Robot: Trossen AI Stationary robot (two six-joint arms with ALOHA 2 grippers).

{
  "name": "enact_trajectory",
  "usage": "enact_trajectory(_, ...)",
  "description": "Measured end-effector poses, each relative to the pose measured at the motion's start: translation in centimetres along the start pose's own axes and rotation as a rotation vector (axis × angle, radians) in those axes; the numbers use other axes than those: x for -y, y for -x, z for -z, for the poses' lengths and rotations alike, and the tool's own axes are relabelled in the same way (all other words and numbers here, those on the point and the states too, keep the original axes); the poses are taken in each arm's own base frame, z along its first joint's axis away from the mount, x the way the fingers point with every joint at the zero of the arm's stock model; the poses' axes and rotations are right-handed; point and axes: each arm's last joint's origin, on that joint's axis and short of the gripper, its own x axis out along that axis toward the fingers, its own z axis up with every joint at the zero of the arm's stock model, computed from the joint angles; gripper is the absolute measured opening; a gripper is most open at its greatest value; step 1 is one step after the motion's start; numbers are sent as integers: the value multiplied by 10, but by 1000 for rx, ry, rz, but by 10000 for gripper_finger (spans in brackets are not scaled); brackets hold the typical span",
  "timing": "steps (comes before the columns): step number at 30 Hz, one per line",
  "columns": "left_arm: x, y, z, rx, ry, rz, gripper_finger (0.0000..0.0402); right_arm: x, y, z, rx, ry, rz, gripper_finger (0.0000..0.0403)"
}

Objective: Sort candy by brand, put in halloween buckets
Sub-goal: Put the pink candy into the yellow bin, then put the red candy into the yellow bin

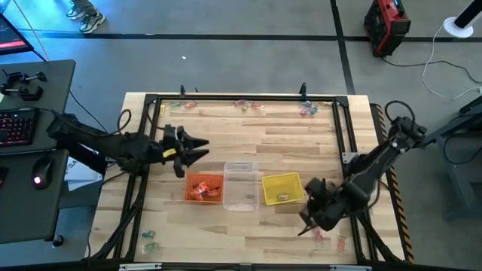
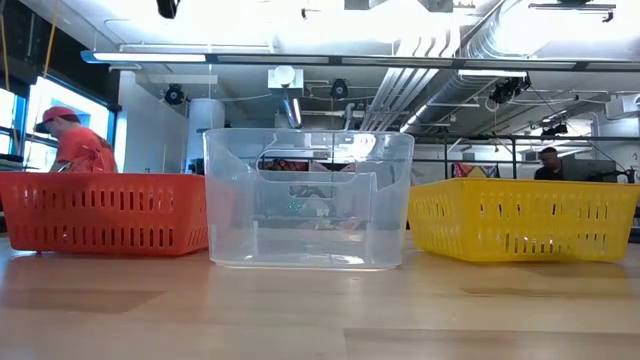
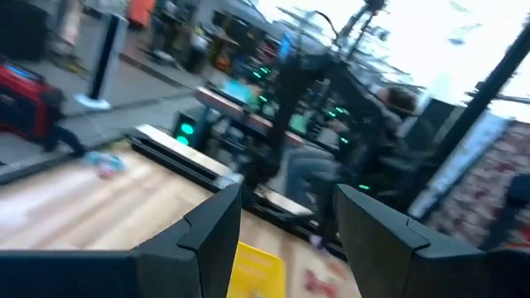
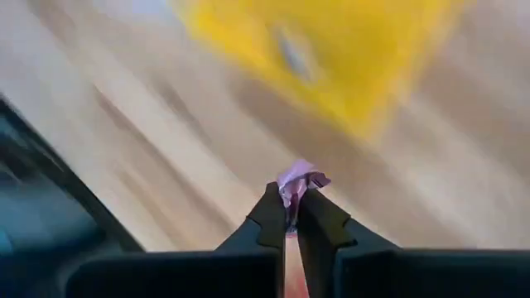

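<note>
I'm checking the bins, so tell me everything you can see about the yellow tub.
The yellow tub is a small square open-topped basket, plastic by its look, with slotted walls. It stands upright on the table, rightmost in the row, beside the clear tub. One small wrapped piece lies inside. The right gripper is close by, not touching.

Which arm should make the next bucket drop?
Right. Its end effector is shut on a pink candy, close beside the yellow bucket, which already holds one piece. The left end effector is open and empty, above the table behind the orange bucket.
</note>
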Motion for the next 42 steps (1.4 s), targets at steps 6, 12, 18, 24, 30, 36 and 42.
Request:
enact_trajectory(6,-2,-3,1,-1,-8,-21,183,-4,-19,-34,120,-26,48,13)
enact_trajectory(12,-1,-7,6,-21,11,-27,183,5,-42,-58,63,-71,135,40)
enact_trajectory(18,-1,-7,7,-30,12,-10,183,8,-44,-69,0,-20,135,139)
enact_trajectory(24,-1,-7,6,-25,47,-4,183,5,-42,-72,-54,0,80,219)
enact_trajectory(30,-13,-16,8,-16,72,-126,183,12,-39,-118,117,-187,110,233)
enact_trajectory(36,-31,-33,22,-101,123,-231,183,54,-43,-187,257,-255,226,234)
enact_trajectory(42,-46,-43,31,-201,134,-254,183,116,-36,-241,512,-512,472,234)
